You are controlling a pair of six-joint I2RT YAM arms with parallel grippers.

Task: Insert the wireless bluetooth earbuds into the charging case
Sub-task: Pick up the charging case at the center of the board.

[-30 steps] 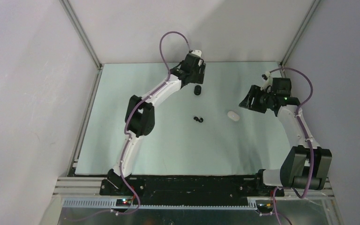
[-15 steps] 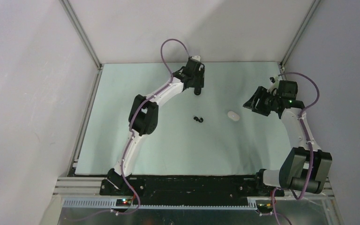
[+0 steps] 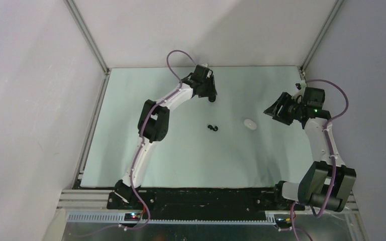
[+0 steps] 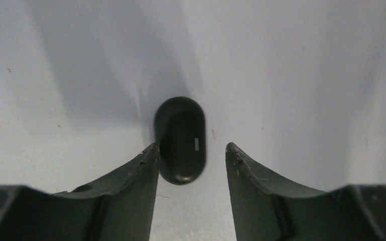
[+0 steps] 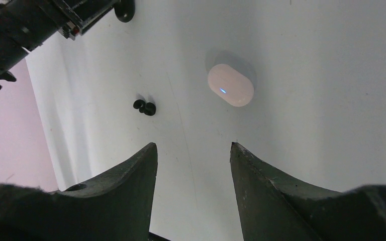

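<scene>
Left end effector [image 4: 192,146] is down at the far middle of the bench [image 3: 130,150], its two fingers spread apart. The black charging case [image 4: 181,139] lies flat on the bench with its near end between the fingertips. In the left wrist view the case sits toward the left finger [image 4: 130,186], touching it or very nearly so, while a clear gap separates it from the right finger [image 4: 266,186]. The rest of the case reaches out beyond the tips. A small pale mark shows on its upper face. From the top view the left end effector [image 3: 209,92] hides most of this case [image 3: 211,98], and only its near end shows as a dark spot.

Right end effector [image 5: 193,145] hangs above the right side of the bench, its fingers also spread and holding nothing. The white charging case [image 5: 230,85] lies ahead of it and a little to the right, well apart from the fingertips, a smooth oval with a small blue light on its face. The black earbuds [image 5: 145,107], two tiny rounded buds touching each other, lie on the bench to the left of the white case.

In the top view the earbuds [image 3: 212,128] are near the bench's middle. They lie between the black case beyond them and the white case [image 3: 251,124] to their right, well apart from both and from the right end effector [image 3: 275,108].
</scene>
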